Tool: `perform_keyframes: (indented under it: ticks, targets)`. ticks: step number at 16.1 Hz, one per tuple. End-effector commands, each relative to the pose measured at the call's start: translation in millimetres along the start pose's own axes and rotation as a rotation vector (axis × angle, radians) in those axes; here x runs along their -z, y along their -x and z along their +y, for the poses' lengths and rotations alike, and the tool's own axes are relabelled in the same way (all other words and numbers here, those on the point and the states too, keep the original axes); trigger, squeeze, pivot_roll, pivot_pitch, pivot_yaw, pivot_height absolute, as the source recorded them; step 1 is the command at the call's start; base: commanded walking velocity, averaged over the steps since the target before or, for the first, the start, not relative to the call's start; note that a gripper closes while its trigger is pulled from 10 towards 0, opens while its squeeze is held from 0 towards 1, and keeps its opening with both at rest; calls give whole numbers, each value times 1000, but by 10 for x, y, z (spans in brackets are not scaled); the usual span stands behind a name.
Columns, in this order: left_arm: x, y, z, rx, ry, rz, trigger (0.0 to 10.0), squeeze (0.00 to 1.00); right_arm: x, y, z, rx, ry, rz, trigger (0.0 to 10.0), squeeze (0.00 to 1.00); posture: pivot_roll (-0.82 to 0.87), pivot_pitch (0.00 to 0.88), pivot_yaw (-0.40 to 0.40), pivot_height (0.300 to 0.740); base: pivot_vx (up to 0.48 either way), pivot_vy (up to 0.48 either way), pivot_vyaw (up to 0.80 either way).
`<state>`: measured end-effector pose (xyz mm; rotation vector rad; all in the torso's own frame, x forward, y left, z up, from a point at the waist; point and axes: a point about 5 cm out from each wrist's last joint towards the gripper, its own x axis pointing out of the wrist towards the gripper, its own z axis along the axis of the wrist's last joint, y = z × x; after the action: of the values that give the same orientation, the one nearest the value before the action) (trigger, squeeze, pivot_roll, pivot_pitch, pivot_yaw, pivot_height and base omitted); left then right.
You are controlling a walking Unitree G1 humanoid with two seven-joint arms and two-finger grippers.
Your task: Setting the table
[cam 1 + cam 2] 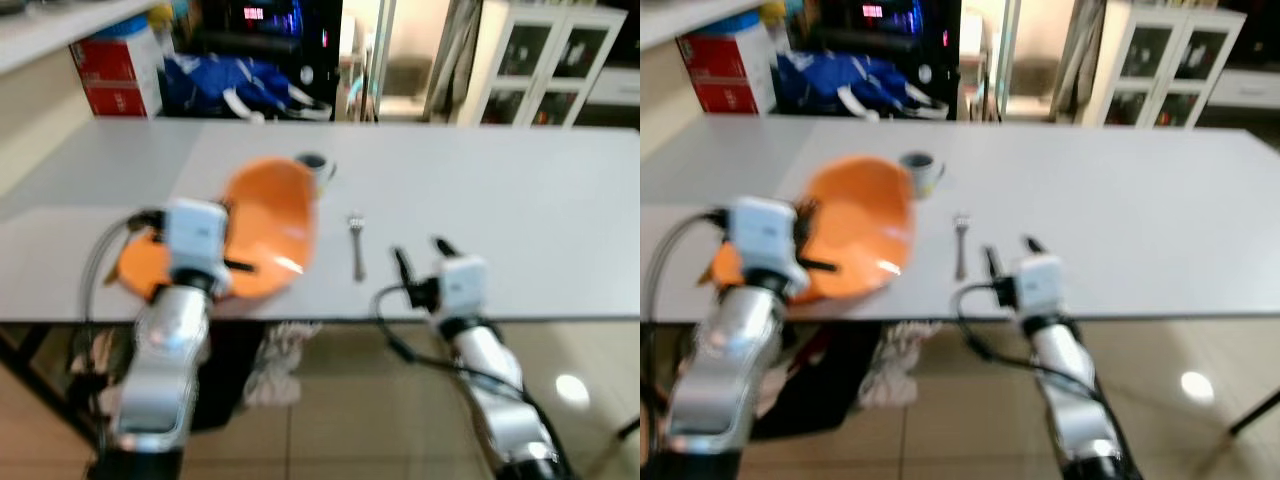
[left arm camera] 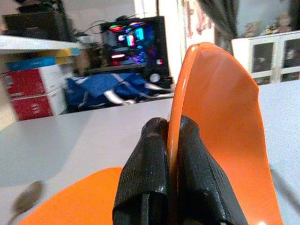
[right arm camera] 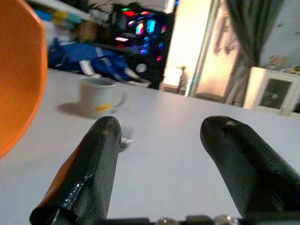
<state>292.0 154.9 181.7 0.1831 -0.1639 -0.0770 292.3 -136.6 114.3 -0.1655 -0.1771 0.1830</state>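
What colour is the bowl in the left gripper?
Orange: the bowl, clamped by the left gripper. Left wrist view shows it best.

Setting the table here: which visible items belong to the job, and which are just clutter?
Job: orange bowl clamped in the left gripper, orange plate, fork, mug, spoon.
Clutter: red boxes, blue bag, white cabinet.

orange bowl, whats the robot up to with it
The left gripper is shut on the rim of an orange bowl, holding it tilted above the white table. An orange plate lies flat beneath it. The right gripper hovers open over the table's near edge, just right of a fork. A mug stands behind the bowl.
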Motion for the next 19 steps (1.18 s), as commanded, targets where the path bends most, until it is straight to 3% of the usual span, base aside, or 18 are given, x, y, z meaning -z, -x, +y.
perform_keyframes:
  ticks: [1,6,9,11,14,15,17,19]
  targets:
    - [-23,3,111,-34,-24,-16,0,0,-65,-43,75,-24,-6,-26,10000,0,8,0,-4,740,352,-322,0]
    - [-24,22,130,-47,-23,-21,0,0,-58,-43,79,-30,-4,-20,10000,0,14,0,-6,740,0,0,0]
    - [-90,-49,38,25,-34,-33,0,0,-53,-46,92,-30,-7,-17,10000,0,14,0,-8,740,0,0,0]
    - [-143,-188,4,37,83,-21,0,0,-48,-50,101,-32,-8,-15,10000,0,11,0,-8,740,0,0,0]
    - [-239,-499,-60,29,391,-4,0,0,-43,-59,105,-35,-8,-13,10000,0,1,0,-17,740,0,0,0]
    - [-232,-551,-57,13,439,5,0,0,-43,-60,106,-36,-7,-13,10000,0,-2,0,-17,740,0,0,0]
    - [-81,-763,-1,-54,587,67,0,0,-47,-48,109,-40,-4,-12,10000,0,-23,0,-20,740,0,0,0]
    - [105,-914,184,-145,680,132,0,0,-28,11,68,-39,9,1,10000,0,-51,0,-24,740,0,0,0]
